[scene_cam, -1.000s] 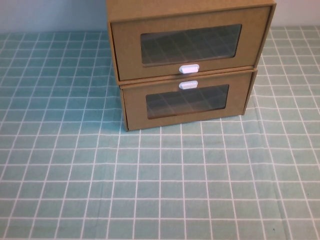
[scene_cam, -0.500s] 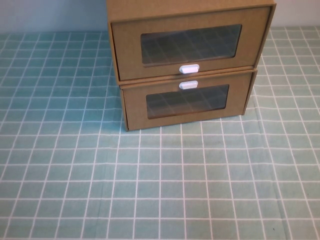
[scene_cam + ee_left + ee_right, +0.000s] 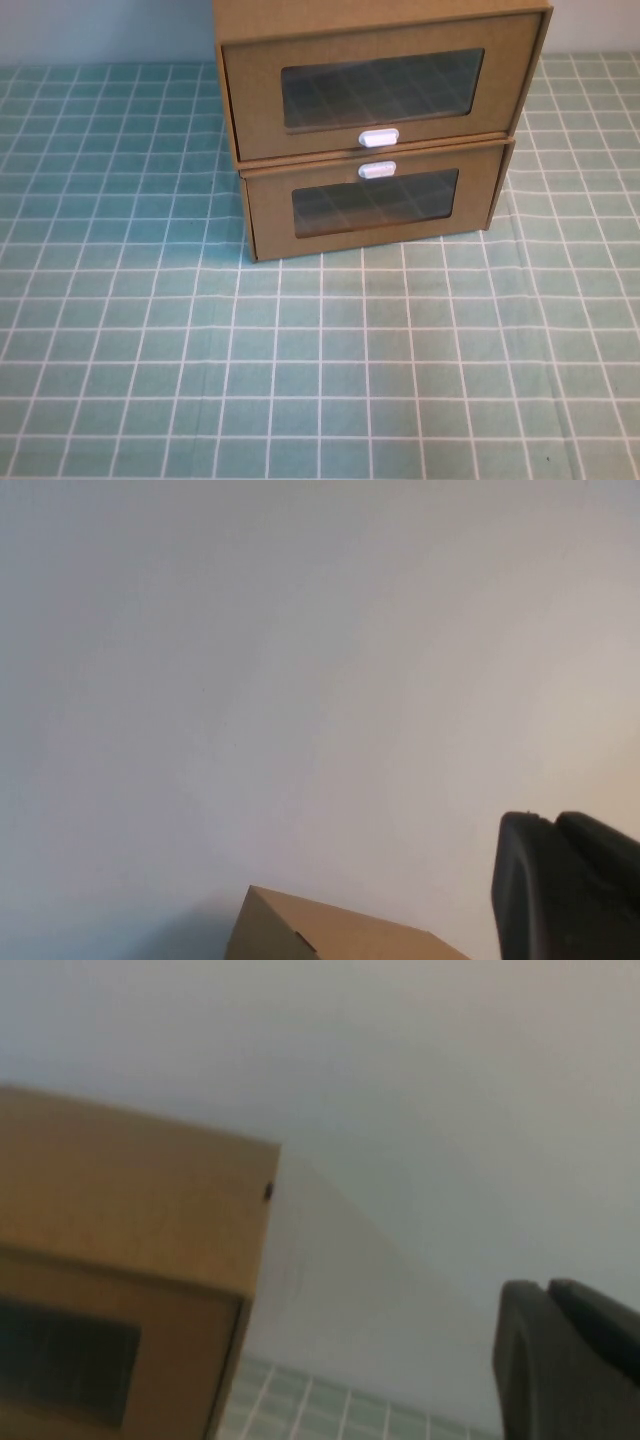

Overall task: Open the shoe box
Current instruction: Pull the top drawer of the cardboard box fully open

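Two stacked cardboard shoe boxes (image 3: 368,140), windowed fronts closed, at the far centre of the teal checked tablecloth (image 3: 300,360); right gripper (image 3: 552,1345) clenched on nothing, left gripper (image 3: 556,875) grip state indiscernible, both clear of the boxes, seen only by wrist cameras.

A teal tablecloth (image 3: 150,350) with white grid lines is spreading across the whole foreground. A plain pale wall (image 3: 100,30) is rising behind it under soft light.
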`<state>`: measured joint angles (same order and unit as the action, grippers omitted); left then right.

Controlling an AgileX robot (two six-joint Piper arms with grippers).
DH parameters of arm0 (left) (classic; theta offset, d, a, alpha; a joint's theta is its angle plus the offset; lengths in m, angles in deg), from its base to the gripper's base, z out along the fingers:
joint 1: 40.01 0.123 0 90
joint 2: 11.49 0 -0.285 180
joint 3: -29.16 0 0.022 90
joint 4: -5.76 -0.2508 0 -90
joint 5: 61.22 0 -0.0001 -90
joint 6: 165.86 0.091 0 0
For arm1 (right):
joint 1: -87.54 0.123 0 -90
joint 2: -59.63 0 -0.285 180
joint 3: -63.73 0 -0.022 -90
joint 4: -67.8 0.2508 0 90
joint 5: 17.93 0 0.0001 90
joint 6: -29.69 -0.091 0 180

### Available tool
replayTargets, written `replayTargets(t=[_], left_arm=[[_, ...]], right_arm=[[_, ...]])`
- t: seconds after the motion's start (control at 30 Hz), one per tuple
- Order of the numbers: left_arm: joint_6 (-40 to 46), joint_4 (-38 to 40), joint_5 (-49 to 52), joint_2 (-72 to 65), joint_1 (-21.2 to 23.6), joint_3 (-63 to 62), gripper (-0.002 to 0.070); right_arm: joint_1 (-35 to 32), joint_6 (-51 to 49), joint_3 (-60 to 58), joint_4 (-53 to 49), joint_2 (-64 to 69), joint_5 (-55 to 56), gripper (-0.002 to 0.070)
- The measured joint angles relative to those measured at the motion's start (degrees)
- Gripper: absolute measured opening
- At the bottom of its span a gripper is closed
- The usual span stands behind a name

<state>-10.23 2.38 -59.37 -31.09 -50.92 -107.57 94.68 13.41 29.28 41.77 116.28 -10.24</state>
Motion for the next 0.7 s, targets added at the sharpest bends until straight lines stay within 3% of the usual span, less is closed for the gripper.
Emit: replayTargets(t=[0.13,0.2,0.4,0.53,0.7], left_arm=[[2.3,-2.7,1.3,-0.4,0.0,-0.1,-0.0004],[3.3,-4.3,3.4,-1.8,0.0,-1.1,-0.0004],[7.8,-7.6,20.3,-15.8,0.0,-10.3,-0.0004],[21.6,-3.8,32.6,-30.7,0.0,-22.5,-0.0004],[46.0,11.6,44.1,-49.0,0.0,-38.4,-0.0004]], right_arm=[[4.8,0.4,0.2,-12.3,3.4,-8.2,-0.0013],[7.1,0.9,0.2,-16.0,5.2,-17.3,-0.0013],[10.8,5.1,0.2,-16.7,12.0,-40.6,-0.0014],[13.8,8.4,0.2,-11.7,14.1,-44.0,-0.0014],[19.3,11.1,0.2,-5.3,14.2,-42.6,-0.0013]])
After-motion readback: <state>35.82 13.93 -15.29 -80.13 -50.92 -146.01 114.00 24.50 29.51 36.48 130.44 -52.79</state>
